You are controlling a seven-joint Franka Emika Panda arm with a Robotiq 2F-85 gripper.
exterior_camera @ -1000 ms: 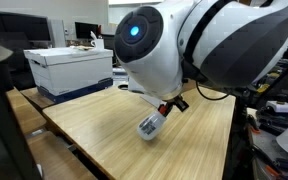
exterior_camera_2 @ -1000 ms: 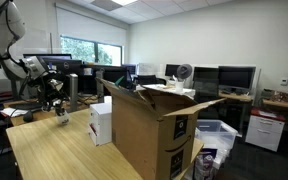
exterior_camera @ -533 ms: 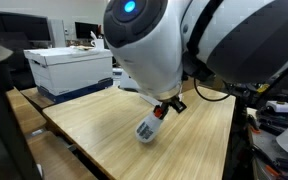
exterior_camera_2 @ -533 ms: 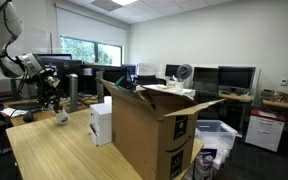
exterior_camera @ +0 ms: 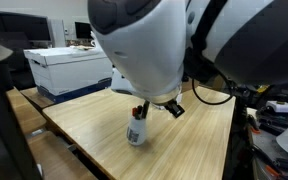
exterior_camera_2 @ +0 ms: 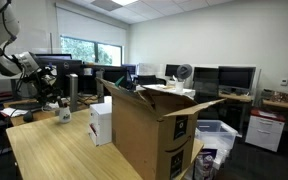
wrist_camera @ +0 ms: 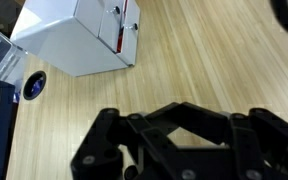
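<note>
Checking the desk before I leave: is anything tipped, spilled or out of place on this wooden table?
Nothing spilled or damaged. The small white cup leans slightly, gripped at its top by the shut pincer; whether it touches the wooden table is unclear. The white cardboard box sits square.

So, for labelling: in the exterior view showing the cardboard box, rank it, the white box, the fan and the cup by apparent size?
1. Cardboard box, also nearest the camera.
2. White box.
3. Fan, far off.
4. Cup.
</note>
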